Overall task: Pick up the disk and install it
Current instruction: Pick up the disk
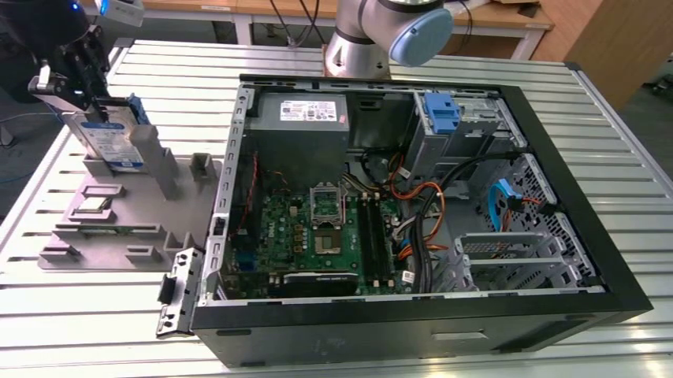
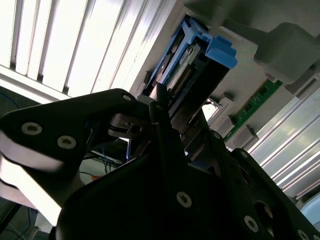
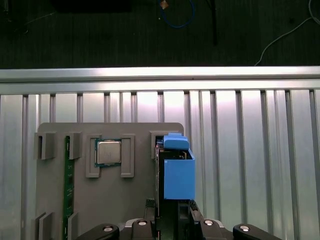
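Observation:
The disk [image 1: 113, 146] stands on edge at the back of a grey parts fixture [image 1: 105, 236], at the exterior view's left; it sits in a blue carrier frame, and its label faces the exterior camera. My gripper [image 1: 93, 110] comes down on its upper end, with the jaws closed against its two flat faces. In the first wrist view the disk [image 3: 177, 172] is seen edge-on, blue frame outermost, running down between my fingertips [image 3: 150, 206]. The second wrist view has the disk [image 2: 197, 70] sticking out beyond the black gripper [image 2: 165, 107]. Whether its lower edge still rests in the fixture slot I cannot tell.
An open computer case [image 1: 589, 260] lies on the slatted metal table, at the exterior view's right of the fixture. Inside are a grey box with a white sticker [image 1: 305, 110], a bare blue bracket [image 1: 442, 114] in the drive bay and loose cables [image 1: 421, 205]. A processor chip [image 3: 108, 152] and memory stick [image 3: 67, 185] sit on the fixture.

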You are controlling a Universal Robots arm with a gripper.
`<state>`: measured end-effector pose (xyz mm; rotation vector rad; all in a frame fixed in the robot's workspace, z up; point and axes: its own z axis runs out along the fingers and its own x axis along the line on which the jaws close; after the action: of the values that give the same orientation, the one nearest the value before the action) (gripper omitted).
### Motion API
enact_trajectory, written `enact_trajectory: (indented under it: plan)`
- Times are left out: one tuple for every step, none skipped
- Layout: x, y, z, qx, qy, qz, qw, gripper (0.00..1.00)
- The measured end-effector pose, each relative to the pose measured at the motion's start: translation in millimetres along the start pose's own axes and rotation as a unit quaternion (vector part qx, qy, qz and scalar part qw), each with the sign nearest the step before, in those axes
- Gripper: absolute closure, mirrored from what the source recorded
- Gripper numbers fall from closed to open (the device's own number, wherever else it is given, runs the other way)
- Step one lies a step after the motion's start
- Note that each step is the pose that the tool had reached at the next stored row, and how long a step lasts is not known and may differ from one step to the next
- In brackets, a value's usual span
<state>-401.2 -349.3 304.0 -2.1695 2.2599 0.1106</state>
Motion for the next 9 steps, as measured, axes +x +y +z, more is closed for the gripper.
enact_trajectory:
  plan:
    - [0.0, 0.0, -0.3, 0.0000, 0.0000, 0.000, 1.0000, 0.65]
    - [-0.1, 0.0, -1.1, -0.0001, 0.0001, 0.000, 1.0000, 0.65]
    - [-0.1, 0.1, -2.0, -0.0001, 0.0000, 0.000, 1.0000, 0.65]
    - [-0.2, 0.2, -3.5, 0.0000, 0.0000, 0.000, 1.0000, 0.65]
    - [-0.3, 0.2, -5.0, 0.0000, 0.0000, 0.000, 1.0000, 0.65]
    - [-0.4, 0.3, -6.8, -0.0001, 0.0000, 0.000, 1.0000, 0.65]
    - [-0.5, 0.4, -8.6, 0.0000, 0.0000, 0.000, 1.0000, 0.65]
    - [-0.6, 0.5, -10.6, 0.0000, 0.0000, 0.000, 1.0000, 0.65]
    - [-0.7, 0.6, -12.7, 0.0000, 0.0000, 0.000, 1.0000, 0.65]
